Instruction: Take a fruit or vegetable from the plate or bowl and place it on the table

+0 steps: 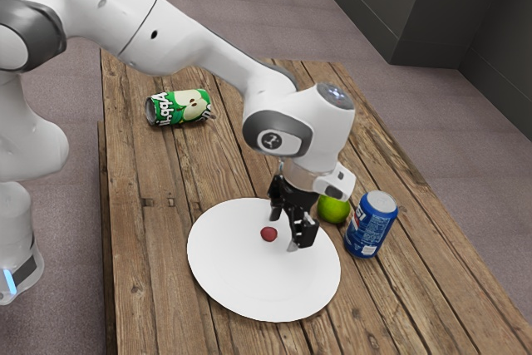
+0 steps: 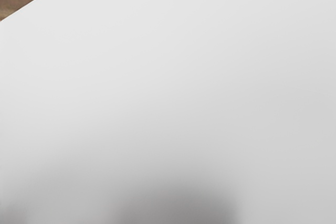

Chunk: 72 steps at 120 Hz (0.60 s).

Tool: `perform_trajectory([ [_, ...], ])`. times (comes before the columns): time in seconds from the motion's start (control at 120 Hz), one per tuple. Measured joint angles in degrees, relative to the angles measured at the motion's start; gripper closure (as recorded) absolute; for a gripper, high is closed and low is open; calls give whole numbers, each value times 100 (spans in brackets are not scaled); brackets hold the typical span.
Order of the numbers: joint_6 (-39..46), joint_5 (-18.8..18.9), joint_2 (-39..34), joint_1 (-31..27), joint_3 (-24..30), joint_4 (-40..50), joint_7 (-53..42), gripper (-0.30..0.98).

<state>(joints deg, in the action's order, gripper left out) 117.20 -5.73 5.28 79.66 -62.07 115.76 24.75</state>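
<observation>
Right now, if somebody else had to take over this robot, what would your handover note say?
Tool: open and empty, low over the plate, close beside the small red fruit.
Where things are: the red fruit is at the plate; a round green fruit is on the table, beside the upright blue can. A green can lies on its side farther off.
Done: the tool is down by the red fruit, which is not gripped yet.
Left: probably line up, grip the red fruit, lift it, set it on the table and let go.
</observation>
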Motion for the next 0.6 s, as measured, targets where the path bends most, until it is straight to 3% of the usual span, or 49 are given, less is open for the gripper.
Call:
perform_trajectory([
  [0.6, 188, -22, 10, 103, 2, 229, 286, 15],
])
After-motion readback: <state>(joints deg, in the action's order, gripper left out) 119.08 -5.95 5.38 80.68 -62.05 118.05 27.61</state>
